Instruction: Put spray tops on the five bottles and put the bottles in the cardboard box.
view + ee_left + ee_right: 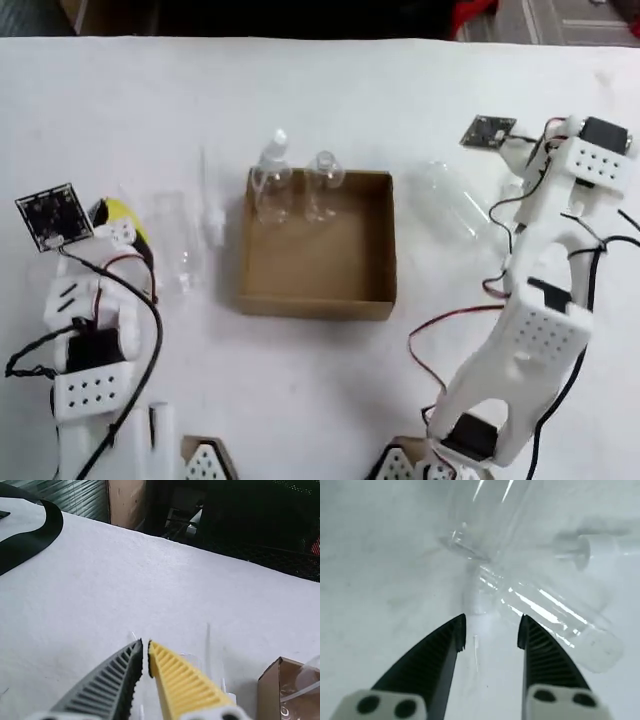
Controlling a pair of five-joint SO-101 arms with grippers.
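Gripper on the right arm [491, 628] stands open, black fingers apart with nothing between them, low over the white table [400, 90]. Just ahead of the tips we note a small whitish piece [474, 600], too blurred to name. Past it lies a slanted bottle [555, 622], its long axis running diagonally away from the tips. A farther bottle [485, 515] and a white spray top [590, 550] lie near it.

We find the left gripper [145, 652] closed almost tip to tip, grey and yellow fingers holding nothing, over bare table, with a corner of the cardboard box [285, 685] near.

From above, the box sits mid-table with open surface between it and the far edge. Inside, against its far wall, a capped bottle [272, 185] and an uncapped bottle [322, 185] stand upright, necks up. Between the box and the left arm a lying bottle [180, 240] has its long axis running near-to-far. Beside it a loose spray top [212, 215] points its tube toward the far edge.
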